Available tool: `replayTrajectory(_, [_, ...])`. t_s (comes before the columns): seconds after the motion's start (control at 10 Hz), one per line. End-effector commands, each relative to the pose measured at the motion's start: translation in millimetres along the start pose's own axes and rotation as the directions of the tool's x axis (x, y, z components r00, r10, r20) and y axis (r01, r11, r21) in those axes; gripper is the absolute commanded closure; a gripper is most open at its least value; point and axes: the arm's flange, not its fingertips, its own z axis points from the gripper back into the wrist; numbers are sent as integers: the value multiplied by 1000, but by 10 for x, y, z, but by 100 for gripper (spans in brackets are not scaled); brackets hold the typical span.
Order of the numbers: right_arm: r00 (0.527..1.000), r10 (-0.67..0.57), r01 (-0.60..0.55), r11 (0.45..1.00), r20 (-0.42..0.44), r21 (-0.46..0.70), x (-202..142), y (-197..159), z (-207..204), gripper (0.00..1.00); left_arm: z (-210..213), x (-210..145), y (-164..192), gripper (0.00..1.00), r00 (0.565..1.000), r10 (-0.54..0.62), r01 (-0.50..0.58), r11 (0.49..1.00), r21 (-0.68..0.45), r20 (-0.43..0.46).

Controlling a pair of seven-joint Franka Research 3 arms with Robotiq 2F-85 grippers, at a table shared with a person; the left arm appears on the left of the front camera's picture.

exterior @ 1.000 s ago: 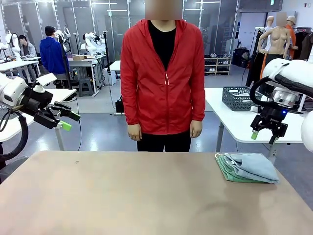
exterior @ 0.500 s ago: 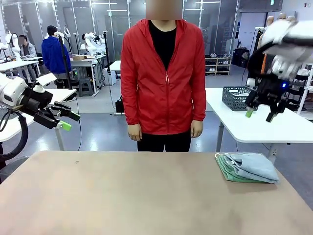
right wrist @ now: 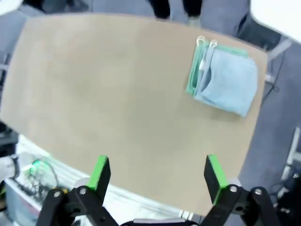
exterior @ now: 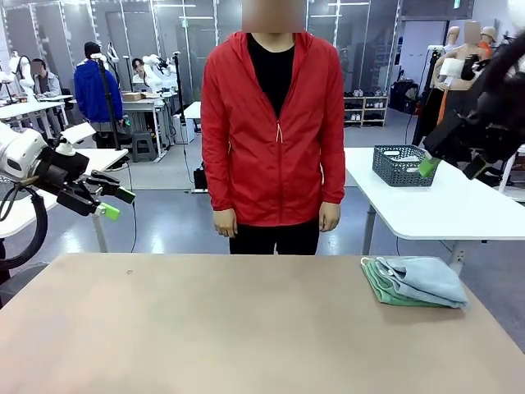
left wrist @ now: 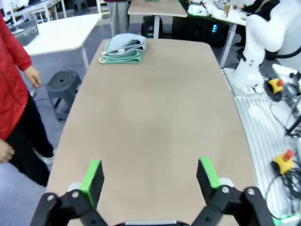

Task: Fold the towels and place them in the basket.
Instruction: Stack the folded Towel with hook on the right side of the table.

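Note:
Two towels lie folded and stacked at the table's far right: a grey-blue towel [exterior: 426,277] on top of a mint green towel [exterior: 379,283]. From the right wrist view the stack [right wrist: 225,80] lies far below, and from the left wrist view the stack [left wrist: 123,47] is at the table's far end. The dark mesh basket [exterior: 399,164] stands on a white table behind the person. My right gripper [exterior: 451,167] hangs high above the right edge, blurred, its fingers [right wrist: 101,172] wide apart and empty. My left gripper [exterior: 111,201] hovers open off the table's left side, its fingers [left wrist: 92,176] empty.
A person in a red jacket [exterior: 273,131] stands at the far edge, arms down at the sides. The brown tabletop [exterior: 230,328] is bare apart from the towels. White tables [exterior: 426,205] stand behind on the right, and other workstations on the left.
My right arm has swung up, away from the towels. The left arm, the towels and the person have stayed in place.

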Motion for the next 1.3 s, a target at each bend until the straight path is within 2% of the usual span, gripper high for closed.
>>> replayTrajectory(0.0, [991,18,-18,1000,131,-6,-270,66,-152,0,9,4,-1,0,1000,-5,5,1000,-3,-9])
replayTrajectory(0.2, [992,26,-26,1000,123,-4,-263,47,-163,0,9,4,-1,0,1000,-5,5,1000,-3,-9])
replayTrajectory(0.3, [991,37,-32,999,132,-40,-219,49,-180,0,9,4,-1,0,1000,-5,5,1000,-3,-9])
replayTrajectory(0.4, [992,25,-23,1000,126,-18,-345,99,-62,0,9,4,-1,0,1000,-5,5,1000,-3,-9])
replayTrajectory(1.2, [992,25,-23,1000,126,-18,-345,99,-62,0,9,4,-1,0,1000,-5,5,1000,-3,-9])
